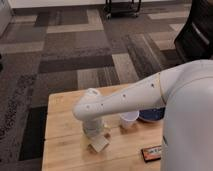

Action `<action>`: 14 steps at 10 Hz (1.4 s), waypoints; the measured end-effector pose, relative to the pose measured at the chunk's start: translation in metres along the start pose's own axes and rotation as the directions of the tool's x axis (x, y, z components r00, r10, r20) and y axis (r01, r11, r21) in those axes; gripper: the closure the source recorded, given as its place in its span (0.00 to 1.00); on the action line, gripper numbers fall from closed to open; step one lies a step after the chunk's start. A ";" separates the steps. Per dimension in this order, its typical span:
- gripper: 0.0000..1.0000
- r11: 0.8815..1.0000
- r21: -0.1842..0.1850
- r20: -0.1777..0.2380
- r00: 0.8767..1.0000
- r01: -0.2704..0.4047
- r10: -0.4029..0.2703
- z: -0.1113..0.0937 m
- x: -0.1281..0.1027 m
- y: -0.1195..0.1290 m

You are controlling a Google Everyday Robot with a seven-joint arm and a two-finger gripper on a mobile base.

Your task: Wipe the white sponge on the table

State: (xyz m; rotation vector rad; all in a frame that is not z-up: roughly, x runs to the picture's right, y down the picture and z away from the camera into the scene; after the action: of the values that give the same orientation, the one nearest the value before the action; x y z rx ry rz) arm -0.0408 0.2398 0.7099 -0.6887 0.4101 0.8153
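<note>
The table (62, 150) is a pale wooden top in the lower half of the camera view. My white arm reaches in from the right and bends down at the wrist. My gripper (98, 142) points down onto the table left of the middle, close to the white cup. The white sponge (106, 135) shows just in front of the gripper, with most of it in view. The gripper hovers above it, clear of the tabletop.
A white plastic cup (129, 119) stands just right of the gripper. A blue bowl (150, 115) lies behind it, partly under my arm. A dark snack packet (151, 153) lies near the front right edge. Patterned carpet surrounds the table.
</note>
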 end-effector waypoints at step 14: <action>1.00 0.996 -0.007 0.045 0.995 0.094 -0.093 0.009 -0.036 0.003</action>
State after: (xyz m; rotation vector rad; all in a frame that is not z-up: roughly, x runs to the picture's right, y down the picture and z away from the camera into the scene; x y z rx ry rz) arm -0.0656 0.2285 0.7359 -0.6917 0.3318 0.7427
